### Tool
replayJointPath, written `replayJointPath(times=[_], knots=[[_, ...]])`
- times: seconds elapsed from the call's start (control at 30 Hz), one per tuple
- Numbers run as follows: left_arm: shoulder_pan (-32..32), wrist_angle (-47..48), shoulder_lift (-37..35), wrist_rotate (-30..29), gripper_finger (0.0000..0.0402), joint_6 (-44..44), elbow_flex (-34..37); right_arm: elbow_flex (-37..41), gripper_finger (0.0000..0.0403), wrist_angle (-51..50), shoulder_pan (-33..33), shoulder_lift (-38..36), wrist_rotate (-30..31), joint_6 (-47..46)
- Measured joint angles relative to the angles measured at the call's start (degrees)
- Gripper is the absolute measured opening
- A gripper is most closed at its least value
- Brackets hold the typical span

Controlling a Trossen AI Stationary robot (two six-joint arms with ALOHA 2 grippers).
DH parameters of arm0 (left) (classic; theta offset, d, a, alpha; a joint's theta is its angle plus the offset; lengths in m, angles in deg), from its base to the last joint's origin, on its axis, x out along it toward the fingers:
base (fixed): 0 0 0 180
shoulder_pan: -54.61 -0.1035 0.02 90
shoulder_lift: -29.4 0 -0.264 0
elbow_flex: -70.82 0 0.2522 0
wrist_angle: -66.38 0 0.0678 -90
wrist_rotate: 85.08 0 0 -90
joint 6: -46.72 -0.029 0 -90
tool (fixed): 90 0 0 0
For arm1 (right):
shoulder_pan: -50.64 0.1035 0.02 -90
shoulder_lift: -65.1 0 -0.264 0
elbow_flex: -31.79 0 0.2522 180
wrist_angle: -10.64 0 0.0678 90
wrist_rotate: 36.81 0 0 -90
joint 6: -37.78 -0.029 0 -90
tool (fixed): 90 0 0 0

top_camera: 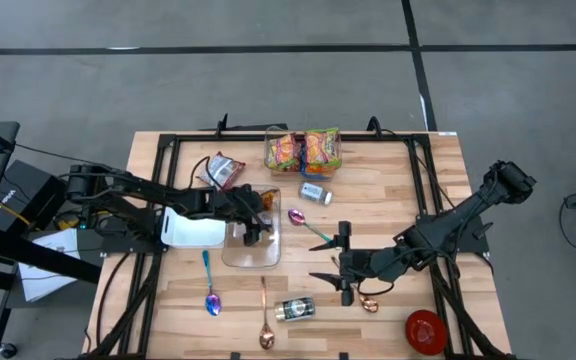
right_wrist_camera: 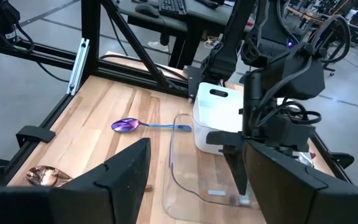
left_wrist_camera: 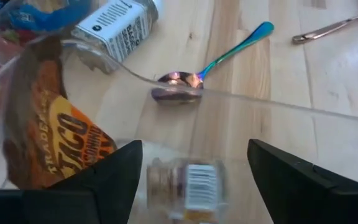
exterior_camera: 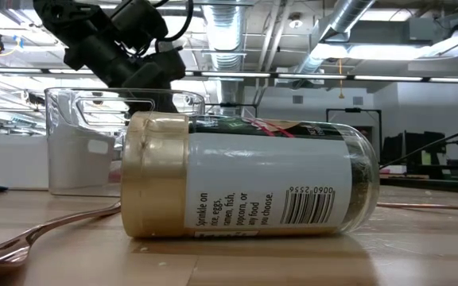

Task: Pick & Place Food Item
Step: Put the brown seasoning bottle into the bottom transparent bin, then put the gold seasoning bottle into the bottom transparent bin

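The left gripper point(top_camera: 253, 229) hangs over the clear plastic container point(top_camera: 265, 256) near the centre of the high view, its two dark fingers point(left_wrist_camera: 114, 177) spread apart with nothing pinched between them. In the left wrist view a brown taco seasoning packet point(left_wrist_camera: 55, 134) lies inside the clear container at the left of the frame, beside the left finger and not gripped. A small jar point(left_wrist_camera: 185, 186) shows blurred between the two fingers, lower middle of that frame.

The right gripper point(top_camera: 341, 260) hovers right of centre over the bench point(top_camera: 388, 170), its fingers spread and empty, pointing toward the container.

Two bright snack bags point(top_camera: 303, 150) lie side by side at the upper middle of the bench, well apart from both grippers. A small bottle point(top_camera: 315, 192) lies on its side just below them, and a red packet point(top_camera: 224, 170) lies to the upper left of the container. A spice jar point(top_camera: 294, 309) lies on its side at the lower middle; in the low view it fills the foreground. A rainbow spoon point(top_camera: 306, 224) lies between the container and the right gripper. A red bowl point(top_camera: 426, 330) sits at the lower right.
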Motion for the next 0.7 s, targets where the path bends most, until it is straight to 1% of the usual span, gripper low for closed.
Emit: replayJointPath(times=[0.27,0.43,0.53,0.7], knots=[[0.2,-2.5,0.0,0.0,0.0290,-0.5,0.0,0.0,0.0250,0.0,0.1,0.0,0.0,0.0],[2.0,-3.7,-0.3,0.0,0.0289,-4.7,0.0,0.0,0.0250,0.0,0.1,0.0,0.0,0.0],[3.6,-4.6,-2.3,0.0,0.0290,-6.7,0.0,0.0,0.0250,0.0,0.1,0.0,0.0,0.0],[7.4,-4.6,-8.2,0.0,0.0289,-7.6,0.0,0.0,0.0250,0.0,0.1,0.0,0.0,0.0]])
